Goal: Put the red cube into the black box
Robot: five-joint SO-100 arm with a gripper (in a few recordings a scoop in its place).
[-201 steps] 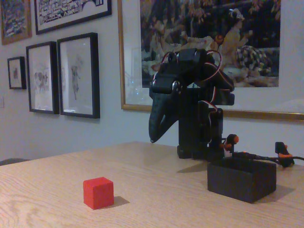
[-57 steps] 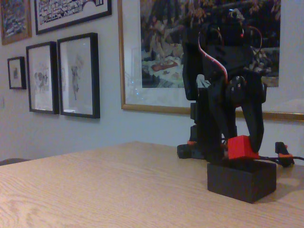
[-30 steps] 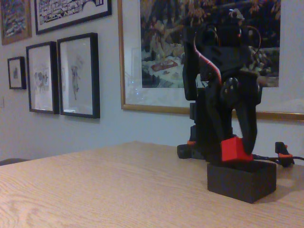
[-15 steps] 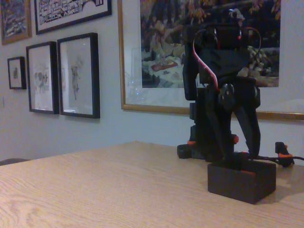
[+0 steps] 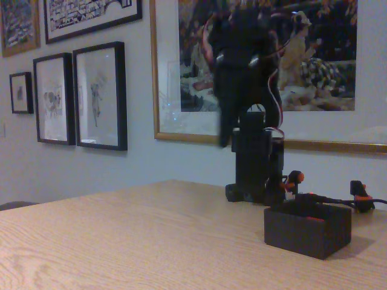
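The black box (image 5: 307,234) sits on the wooden table at the right, in front of the arm's base. Just above its near rim a thin strip of red shows, the top of the red cube (image 5: 312,216) lying inside; the walls hide the remainder of it. My gripper (image 5: 228,136) hangs high above the table, up and to the left of the box, well clear of it. It points downward and is blurred by motion, so the gap between its fingers is unreadable. Nothing red is in it.
The arm's black base (image 5: 257,181) stands behind the box, with orange parts and a cable (image 5: 338,200) running right. Framed pictures (image 5: 100,95) hang on the wall behind. The wooden table (image 5: 121,241) stretches bare to the left and front.
The gripper let the red cube down into the box, then rose and swung up to the left, away from the box.
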